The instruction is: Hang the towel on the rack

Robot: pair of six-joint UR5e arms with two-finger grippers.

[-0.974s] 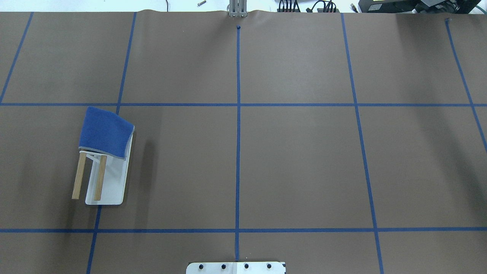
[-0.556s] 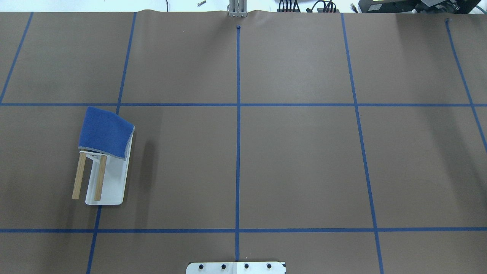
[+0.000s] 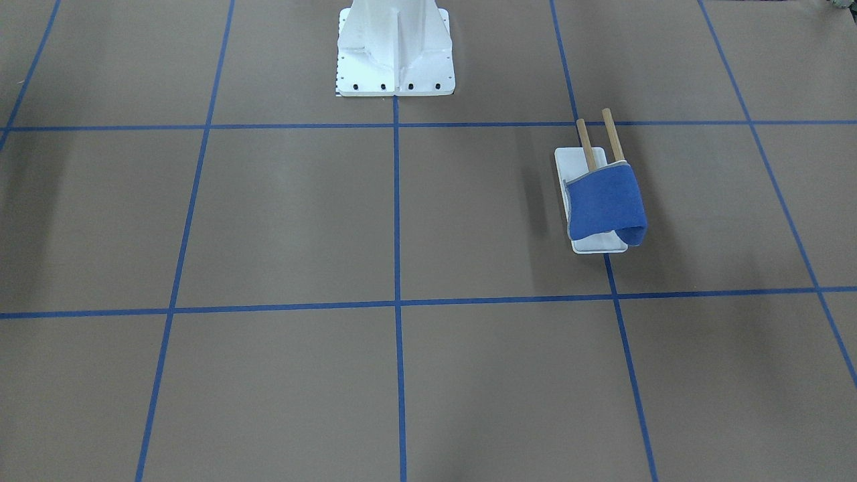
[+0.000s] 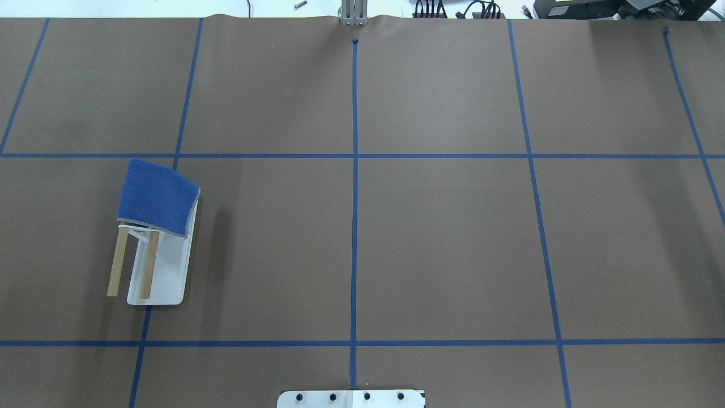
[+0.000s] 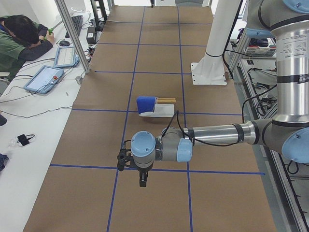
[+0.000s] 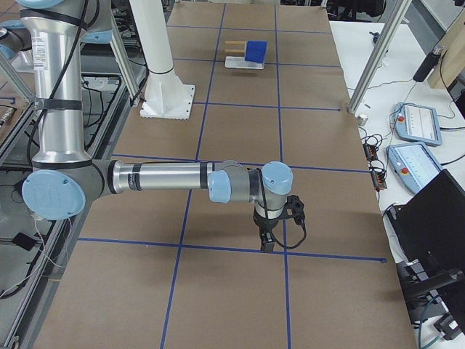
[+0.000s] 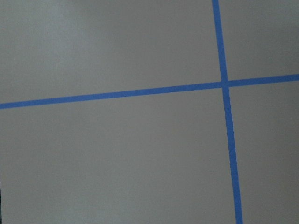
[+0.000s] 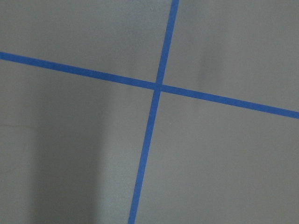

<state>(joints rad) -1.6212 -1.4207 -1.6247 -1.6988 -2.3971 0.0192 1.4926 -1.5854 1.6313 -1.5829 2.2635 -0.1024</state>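
The royal-blue towel (image 4: 156, 195) lies draped over the far half of the rack's two wooden rods (image 4: 118, 266), on the table's left side. The rack's white base plate (image 4: 167, 272) rests flat on the brown table. The towel (image 3: 606, 204) and the rack (image 3: 569, 161) also show in the front-facing view, and in the side views (image 5: 146, 104) (image 6: 256, 51). My left gripper (image 5: 143, 181) hangs high above the table, well away from the rack. My right gripper (image 6: 267, 243) hangs high at the table's other end. I cannot tell whether either is open or shut.
The white robot pedestal (image 3: 395, 47) stands at the table's near-robot edge, centre. Blue tape lines (image 4: 354, 156) grid the brown table. An operator (image 5: 19, 41) sits at a side desk with tablets (image 5: 44, 78). An aluminium post (image 6: 367, 69) stands beside the table.
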